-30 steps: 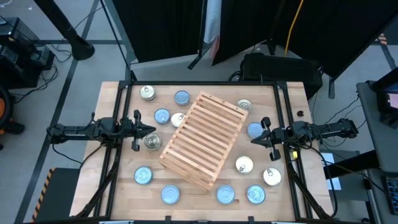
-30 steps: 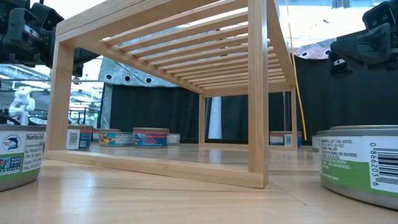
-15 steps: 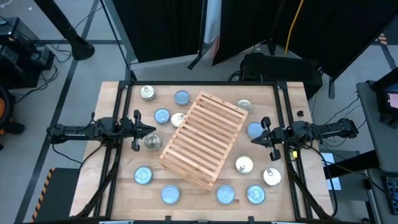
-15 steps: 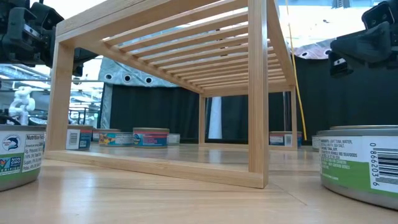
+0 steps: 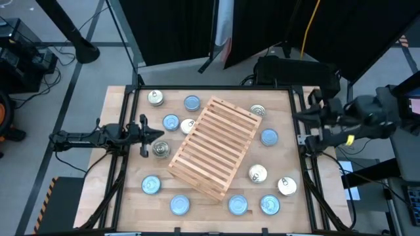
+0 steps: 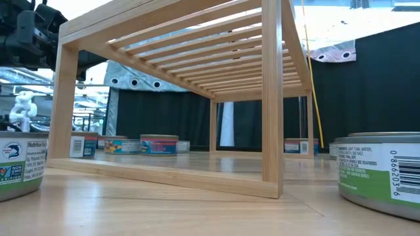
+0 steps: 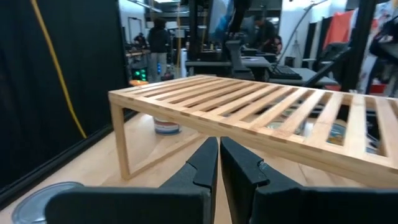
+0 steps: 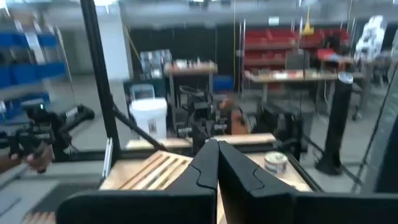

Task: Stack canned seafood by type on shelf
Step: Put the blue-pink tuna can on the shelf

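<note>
The light-wood slatted shelf (image 5: 213, 147) stands askew on its legs mid-table and fills the low view (image 6: 197, 65). Blue-topped tins (image 5: 170, 122) and silver pull-tab tins (image 5: 161, 149) sit flat on the tabletop all around it; none is on the shelf. My left gripper (image 5: 157, 136) hovers shut at the shelf's left side, beside a silver tin, its shut fingers (image 7: 219, 149) pointing at the shelf (image 7: 267, 106). My right gripper (image 5: 300, 116) is raised above the table's right edge, shut (image 8: 217, 152), touching nothing.
Several tins line the near edge, among them a blue one (image 5: 180, 205), and the far side, such as (image 5: 191, 102). A blue tin (image 5: 268, 137) and two silver ones (image 5: 257, 173) lie right of the shelf. Close tins (image 6: 380, 170) flank the shelf's legs in the low view. People stand in the room beyond.
My right arm has risen from beside the blue tin at the shelf's right and drawn back toward the table's right and far edge, tipping upward; it has left the low view. Its fingers have stayed shut. Tins and shelf have not moved.
</note>
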`<move>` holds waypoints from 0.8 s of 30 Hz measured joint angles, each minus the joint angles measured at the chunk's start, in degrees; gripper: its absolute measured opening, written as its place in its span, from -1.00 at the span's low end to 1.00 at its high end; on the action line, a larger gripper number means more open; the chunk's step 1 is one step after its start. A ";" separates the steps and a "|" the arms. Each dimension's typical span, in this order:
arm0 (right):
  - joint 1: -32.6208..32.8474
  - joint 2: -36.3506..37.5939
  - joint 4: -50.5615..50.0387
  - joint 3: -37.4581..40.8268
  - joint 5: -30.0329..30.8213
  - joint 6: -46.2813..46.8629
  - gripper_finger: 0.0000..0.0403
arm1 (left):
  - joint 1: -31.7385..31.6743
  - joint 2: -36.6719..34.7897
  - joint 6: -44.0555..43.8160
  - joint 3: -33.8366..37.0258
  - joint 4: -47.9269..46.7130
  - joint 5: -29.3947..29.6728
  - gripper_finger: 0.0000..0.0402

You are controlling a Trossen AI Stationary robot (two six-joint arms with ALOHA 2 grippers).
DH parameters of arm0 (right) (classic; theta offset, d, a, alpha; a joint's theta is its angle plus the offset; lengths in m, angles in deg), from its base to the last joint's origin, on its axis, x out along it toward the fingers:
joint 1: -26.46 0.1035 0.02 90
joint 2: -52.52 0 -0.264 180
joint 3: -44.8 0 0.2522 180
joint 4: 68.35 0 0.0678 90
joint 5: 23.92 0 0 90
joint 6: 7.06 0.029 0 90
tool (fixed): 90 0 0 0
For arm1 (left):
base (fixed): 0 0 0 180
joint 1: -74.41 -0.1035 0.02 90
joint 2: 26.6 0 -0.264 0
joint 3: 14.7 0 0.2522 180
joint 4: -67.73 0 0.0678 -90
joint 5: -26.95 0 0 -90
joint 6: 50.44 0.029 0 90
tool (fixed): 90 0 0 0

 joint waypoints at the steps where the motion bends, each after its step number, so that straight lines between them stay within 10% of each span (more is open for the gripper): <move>1: 0.02 -2.96 -2.95 -4.70 -0.18 0.02 -1.00 | 0.01 0.00 0.00 0.00 0.01 0.30 -0.87; 9: 0.04 -15.55 -19.72 -21.50 0.22 0.92 -1.00 | 0.02 -0.01 0.00 0.00 0.01 1.40 -0.87; 24: 2.66 -13.66 -22.73 10.57 0.98 31.41 -1.00 | 0.02 0.02 -0.31 -2.21 -1.20 2.62 -0.87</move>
